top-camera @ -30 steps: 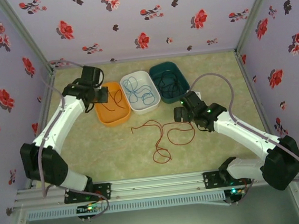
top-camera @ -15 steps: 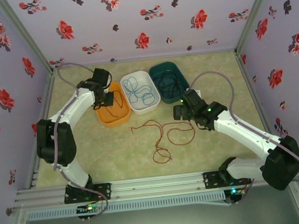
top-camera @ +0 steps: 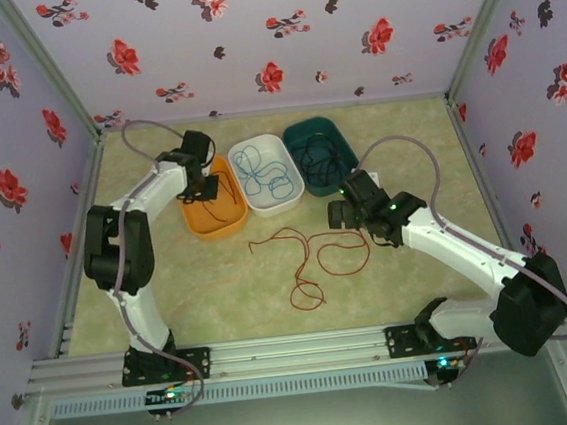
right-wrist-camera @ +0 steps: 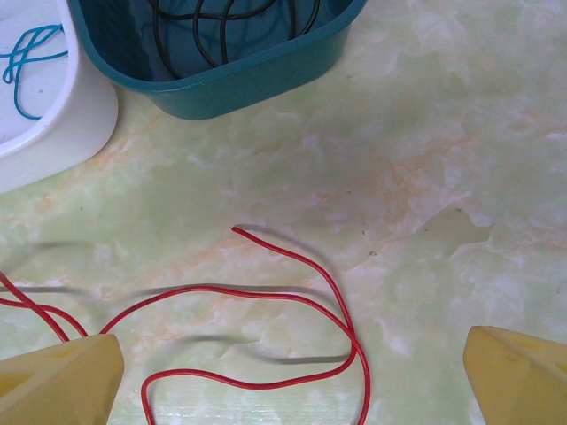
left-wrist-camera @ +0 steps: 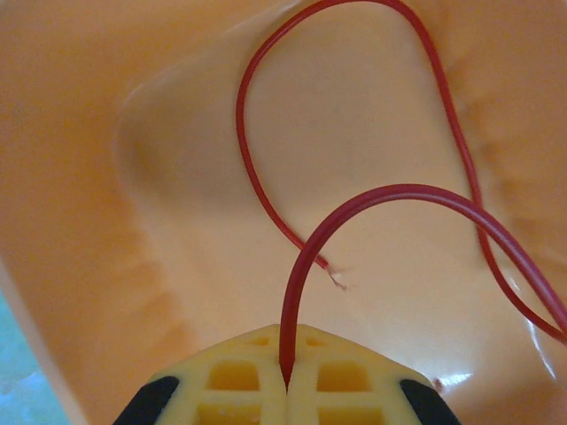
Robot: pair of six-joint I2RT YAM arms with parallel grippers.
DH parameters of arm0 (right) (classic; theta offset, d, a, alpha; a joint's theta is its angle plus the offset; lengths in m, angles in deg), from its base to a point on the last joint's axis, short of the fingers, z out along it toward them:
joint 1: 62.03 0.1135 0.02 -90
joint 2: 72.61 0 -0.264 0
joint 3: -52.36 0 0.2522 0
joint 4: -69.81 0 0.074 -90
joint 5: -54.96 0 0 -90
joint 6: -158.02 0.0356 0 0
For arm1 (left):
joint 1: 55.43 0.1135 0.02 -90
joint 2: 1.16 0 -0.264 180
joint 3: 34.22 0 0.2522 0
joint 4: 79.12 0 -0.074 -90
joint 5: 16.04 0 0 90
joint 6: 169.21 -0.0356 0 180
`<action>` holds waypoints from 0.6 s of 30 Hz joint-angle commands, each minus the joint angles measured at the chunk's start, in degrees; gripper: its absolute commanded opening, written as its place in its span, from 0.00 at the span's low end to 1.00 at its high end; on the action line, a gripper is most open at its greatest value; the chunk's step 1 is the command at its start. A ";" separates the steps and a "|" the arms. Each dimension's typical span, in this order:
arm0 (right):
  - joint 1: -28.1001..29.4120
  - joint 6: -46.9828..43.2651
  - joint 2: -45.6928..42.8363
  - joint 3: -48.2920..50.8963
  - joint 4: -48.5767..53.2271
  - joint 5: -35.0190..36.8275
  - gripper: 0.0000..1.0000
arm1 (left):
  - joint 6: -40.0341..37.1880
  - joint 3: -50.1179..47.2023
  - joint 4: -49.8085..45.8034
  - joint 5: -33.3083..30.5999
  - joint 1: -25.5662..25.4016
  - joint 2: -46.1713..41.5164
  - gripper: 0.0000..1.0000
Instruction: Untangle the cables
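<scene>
Orange tray [top-camera: 220,231], white tray [top-camera: 273,208] and teal tray [top-camera: 310,122] block the upper centre. Red cable [top-camera: 305,246] sprawls mid-frame. Worktop [top-camera: 405,120] at upper right lies free.

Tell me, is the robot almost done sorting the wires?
Partly. Done: the blue cable lies in the white tray and the black cable in the teal tray. In hand: the left end effector is shut on a red cable inside the orange tray. Left: the looped red cable on the table, with the right end effector open above it.
</scene>
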 commanded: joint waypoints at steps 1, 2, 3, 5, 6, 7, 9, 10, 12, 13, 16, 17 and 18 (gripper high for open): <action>-0.39 -0.23 0.47 -1.54 0.22 0.19 0.99 | -0.81 3.17 -2.84 -2.55 0.44 3.12 0.05; -0.43 -0.17 0.60 -1.56 0.22 0.21 0.99 | -0.71 3.79 -3.59 -3.20 0.45 3.87 0.07; -0.39 -0.23 0.72 -1.63 0.22 0.19 0.99 | -0.54 4.44 -4.26 -3.79 0.46 4.38 0.09; -0.39 -0.17 0.71 -1.55 0.28 0.16 0.99 | -0.17 5.38 -5.16 -4.73 0.46 5.08 0.16; -0.39 -0.24 0.65 -1.66 0.31 0.15 0.99 | -0.10 5.88 -5.67 -5.13 0.45 5.30 0.20; -0.39 -0.30 0.58 -1.70 0.30 0.19 0.99 | -0.05 6.21 -5.98 -5.48 0.46 5.22 0.22; -0.39 -0.42 0.74 -1.90 0.38 0.19 0.99 | 0.21 6.67 -6.48 -6.15 0.46 4.53 0.27; -0.39 -0.66 0.70 -2.14 0.48 0.19 0.99 | 0.29 6.80 -6.64 -6.47 0.45 4.02 0.30; -0.39 -0.92 0.82 -2.49 0.65 0.27 0.99 | 0.57 6.85 -6.94 -6.82 0.42 2.79 0.35; -0.39 -1.05 0.82 -2.67 0.66 0.36 0.99 | 0.71 6.82 -7.05 -6.92 0.39 2.03 0.38; -0.39 -1.18 1.00 -2.85 0.50 0.32 0.99 | 0.85 6.57 -7.55 -6.93 0.42 0.08 0.46; -0.40 -1.18 1.11 -2.82 0.44 0.29 0.99 | 0.83 6.54 -7.80 -6.93 0.45 -0.46 0.48; -0.39 -1.16 1.16 -2.77 0.33 0.19 0.99 | 0.83 6.47 -8.07 -6.94 0.42 -1.02 0.51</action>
